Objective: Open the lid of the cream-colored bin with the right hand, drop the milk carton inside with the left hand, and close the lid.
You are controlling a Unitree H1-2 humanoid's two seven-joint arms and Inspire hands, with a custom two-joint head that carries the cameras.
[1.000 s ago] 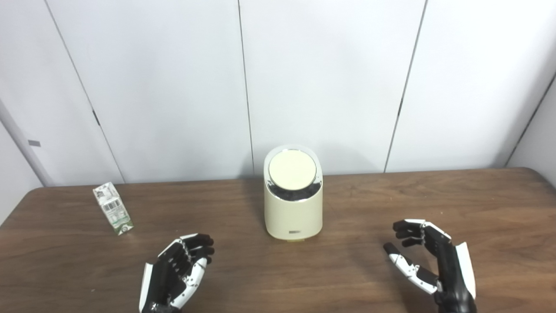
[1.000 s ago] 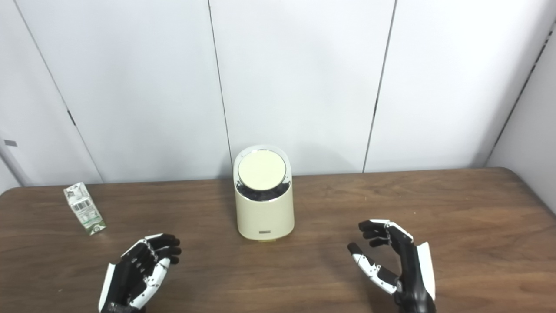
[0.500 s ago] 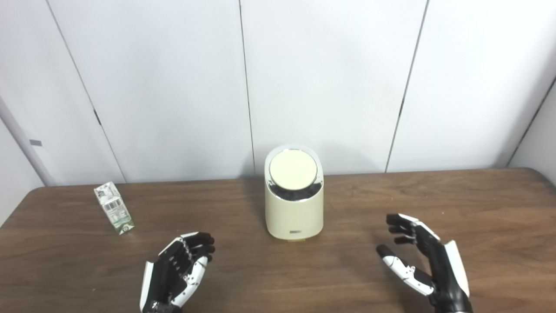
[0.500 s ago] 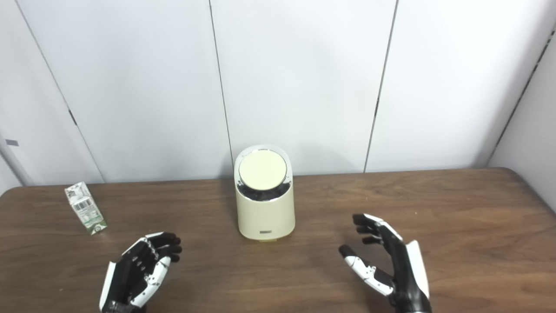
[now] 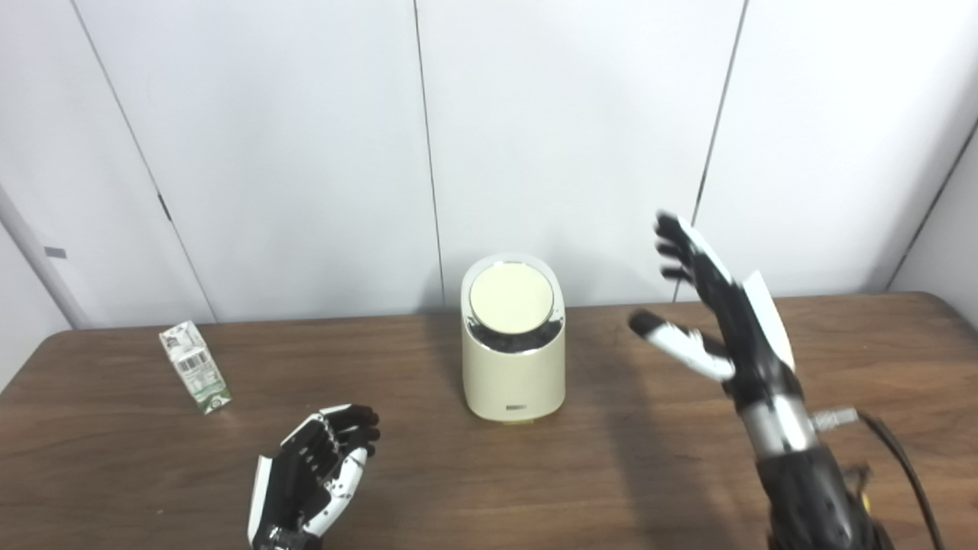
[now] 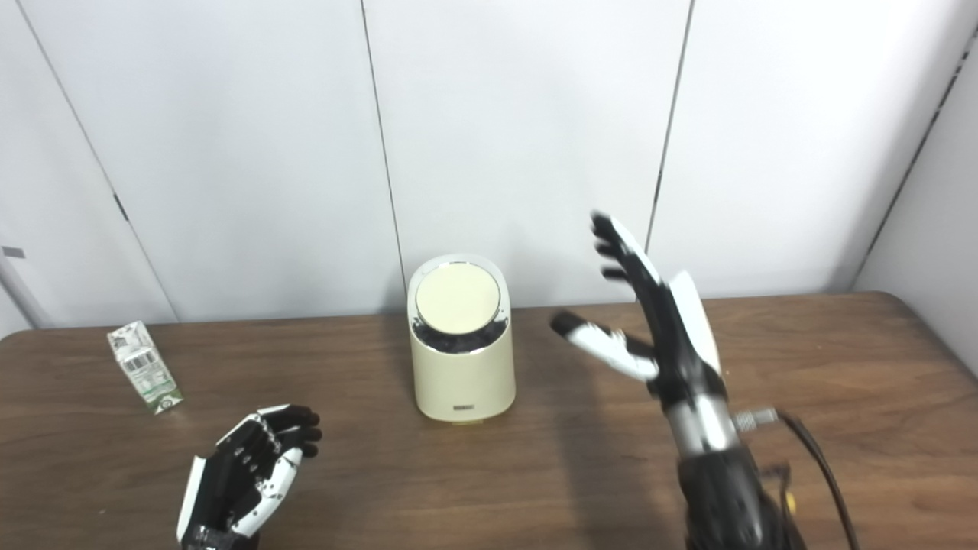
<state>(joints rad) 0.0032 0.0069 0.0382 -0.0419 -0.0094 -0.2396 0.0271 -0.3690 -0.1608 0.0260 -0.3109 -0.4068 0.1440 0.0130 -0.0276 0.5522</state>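
The cream-colored bin [image 5: 513, 370] stands upright in the middle of the brown table [image 5: 688, 473], its round lid [image 5: 511, 296] down inside a chrome ring. A small white and green milk carton [image 5: 194, 367] stands at the far left, apart from both hands. My right hand [image 5: 714, 305] is raised in the air to the right of the bin, about level with the lid, open with fingers spread and holding nothing. My left hand [image 5: 317, 477] rests low near the front edge, left of the bin, open with fingers loosely curled and holding nothing.
White wall panels [image 5: 581, 137] rise right behind the table's far edge, close behind the bin. A black cable [image 5: 894, 451] runs along my right forearm. Bare wood lies between the carton and the bin.
My right hand has risen from just above the table at the front right to lid height beside the bin, its fingers straightening. The left hand, the bin and the carton have stayed put.
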